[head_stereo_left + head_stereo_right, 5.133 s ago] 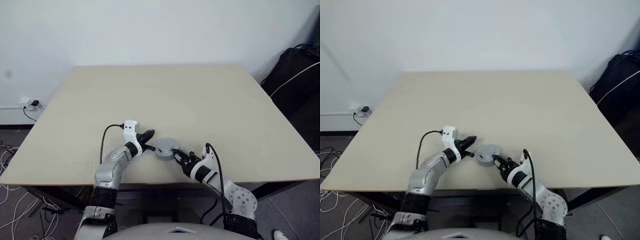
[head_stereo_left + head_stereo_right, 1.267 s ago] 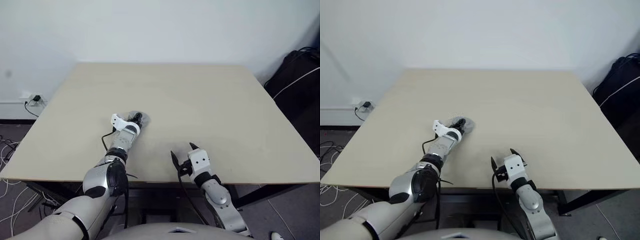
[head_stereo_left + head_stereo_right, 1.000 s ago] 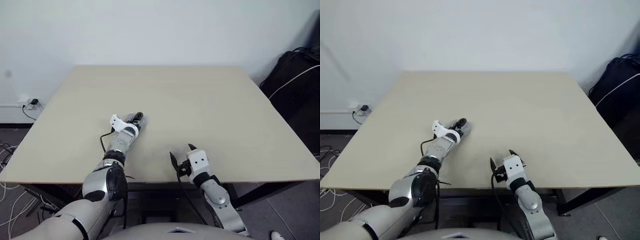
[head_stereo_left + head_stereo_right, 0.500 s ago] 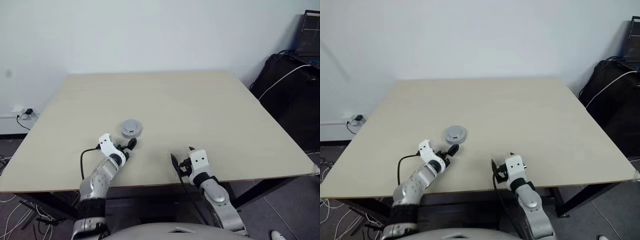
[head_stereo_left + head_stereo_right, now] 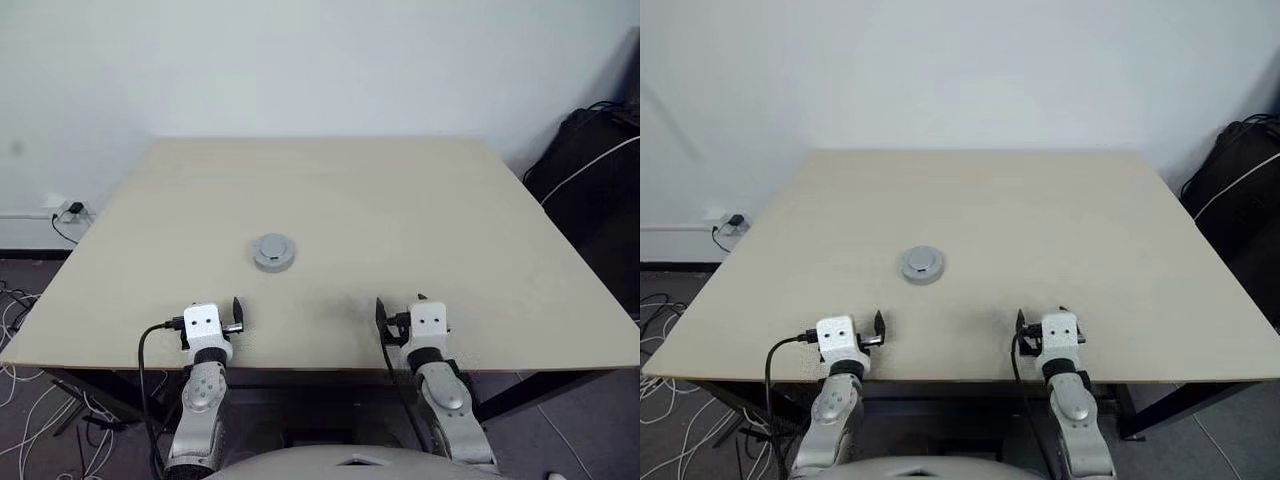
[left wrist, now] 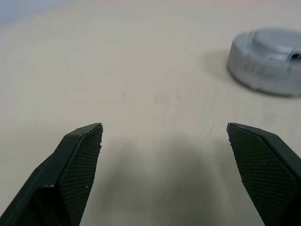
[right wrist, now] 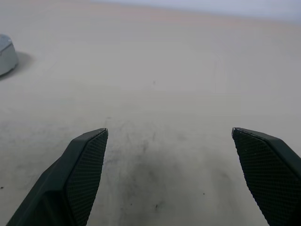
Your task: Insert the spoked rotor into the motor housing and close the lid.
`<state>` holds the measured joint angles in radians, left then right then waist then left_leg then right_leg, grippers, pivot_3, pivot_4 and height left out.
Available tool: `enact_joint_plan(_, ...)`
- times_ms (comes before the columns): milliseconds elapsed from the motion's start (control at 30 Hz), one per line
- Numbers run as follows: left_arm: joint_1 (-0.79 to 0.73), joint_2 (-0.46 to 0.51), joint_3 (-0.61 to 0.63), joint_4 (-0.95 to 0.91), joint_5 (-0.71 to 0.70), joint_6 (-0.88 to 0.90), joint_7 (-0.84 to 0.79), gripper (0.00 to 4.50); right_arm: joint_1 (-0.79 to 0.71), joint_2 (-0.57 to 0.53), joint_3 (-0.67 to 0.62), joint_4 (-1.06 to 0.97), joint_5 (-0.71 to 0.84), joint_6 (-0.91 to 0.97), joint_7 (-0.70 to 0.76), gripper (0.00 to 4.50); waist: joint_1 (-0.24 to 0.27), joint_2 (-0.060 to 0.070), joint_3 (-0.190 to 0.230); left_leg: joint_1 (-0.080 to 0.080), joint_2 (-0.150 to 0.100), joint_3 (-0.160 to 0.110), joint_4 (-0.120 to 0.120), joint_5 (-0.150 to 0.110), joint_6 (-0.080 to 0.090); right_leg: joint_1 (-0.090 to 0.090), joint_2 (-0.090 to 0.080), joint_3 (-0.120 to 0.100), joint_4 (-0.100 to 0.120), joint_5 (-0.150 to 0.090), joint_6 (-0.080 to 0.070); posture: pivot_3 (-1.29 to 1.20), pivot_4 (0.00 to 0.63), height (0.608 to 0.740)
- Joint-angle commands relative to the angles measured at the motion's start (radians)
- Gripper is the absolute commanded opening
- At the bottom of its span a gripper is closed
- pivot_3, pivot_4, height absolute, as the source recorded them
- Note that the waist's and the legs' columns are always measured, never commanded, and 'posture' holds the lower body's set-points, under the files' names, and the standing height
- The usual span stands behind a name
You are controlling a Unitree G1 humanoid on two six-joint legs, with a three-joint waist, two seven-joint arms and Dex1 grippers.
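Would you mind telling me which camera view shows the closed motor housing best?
The left wrist view: the housing is close, showing its grey side wall and raised lid. Both eye views show it whole but small on the table. The right wrist view catches just its edge.

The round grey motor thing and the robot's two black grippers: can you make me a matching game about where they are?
Things:
1. round grey closed motor housing
2. left gripper
3. right gripper
4. black bag

Places or states:
A. open, at the beige table's near edge, on the robot's right
B. beyond the table's right side
C. alone in the middle of the table
D. open, at the near edge, on the robot's left

Pairs: 1-C, 2-D, 3-A, 4-B
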<state>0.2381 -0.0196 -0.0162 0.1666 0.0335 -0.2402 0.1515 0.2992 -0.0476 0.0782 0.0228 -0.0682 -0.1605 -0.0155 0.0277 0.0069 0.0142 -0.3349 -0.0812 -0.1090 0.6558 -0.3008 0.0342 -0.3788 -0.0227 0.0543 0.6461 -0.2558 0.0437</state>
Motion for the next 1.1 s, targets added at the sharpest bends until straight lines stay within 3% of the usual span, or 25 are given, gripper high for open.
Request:
enact_joint_plan(33,-0.006,-0.004,-0.005,0.02,0.009,-0.1,-0.015,4.49,0.004,0.021,0.016,-0.007,-0.004,-0.092,-0.006,4.5,0.0,0.0,0.0,-0.001,0.0,0.0,0.0,0.0,0.0,-0.001,0.0,0.0,0.0,0.0,0.0,0.0,0.0,0.74)
enact_joint_plan(500,-0.045,-0.01,0.001,0.066,0.021,-0.149,-0.033,4.49,-0.034,0.045,-0.011,0.042,0.074,-0.072,0.047,4.5,0.0,0.0,0.002,-0.004,0.0,-0.001,0.002,0.001,0.002,-0.003,0.0,-0.002,0.0,0.001,0.001,0.0,0.0,0.74)
enact_joint_plan(1100,-0.052,0.027,-0.057,0.068,0.027,-0.147,-0.162,4.49,-0.028,0.06,-0.006,0.053,0.052,-0.085,0.035,4.5,0.0,0.002,0.002,-0.004,0.0,-0.001,0.002,0.001,0.003,-0.003,0.0,-0.002,0.0,0.001,0.001,0.0,0.0,0.74)
